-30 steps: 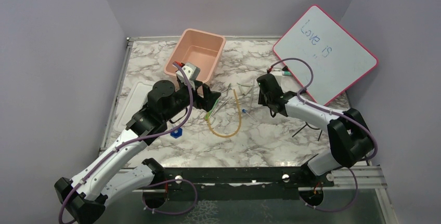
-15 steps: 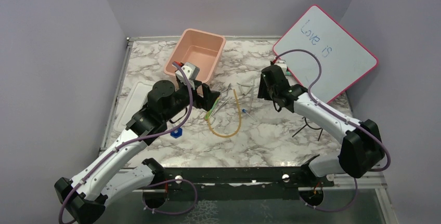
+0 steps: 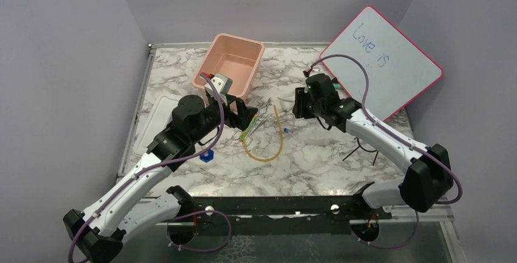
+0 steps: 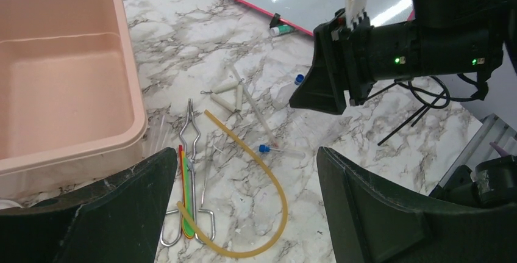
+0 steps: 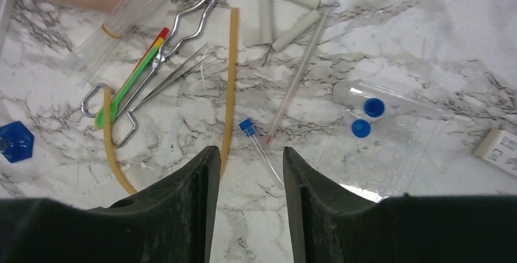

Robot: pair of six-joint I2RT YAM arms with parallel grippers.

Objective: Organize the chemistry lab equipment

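The amber rubber tube [image 3: 277, 144] lies in a U at the table's middle, also in the left wrist view [image 4: 268, 174] and the right wrist view [image 5: 230, 80]. Metal tongs [image 4: 190, 135], thin tweezers [image 5: 177, 74] and the green-handled tool [image 5: 131, 80] lie left of it. A blue-capped test tube [image 5: 259, 147] lies right of it. A blue hexagonal piece [image 3: 207, 155] sits nearer me. The black wire ring [image 3: 360, 150] is at the right. My left gripper [image 3: 250, 116] [image 4: 244, 159] is open and empty above the tongs. My right gripper [image 3: 299, 105] [image 5: 247, 153] is open and empty above the test tube.
The pink tub [image 3: 198, 77] stands at the back left and a white lid [image 3: 161, 107] lies beside it. The red-framed whiteboard [image 3: 390, 68] leans at the back right. A clear bag with blue caps [image 5: 390, 129] and white ceramic rods on wire [image 5: 286, 13] lie near the tube.
My right gripper has risen and shifted a little to the left. My left arm has hardly moved.
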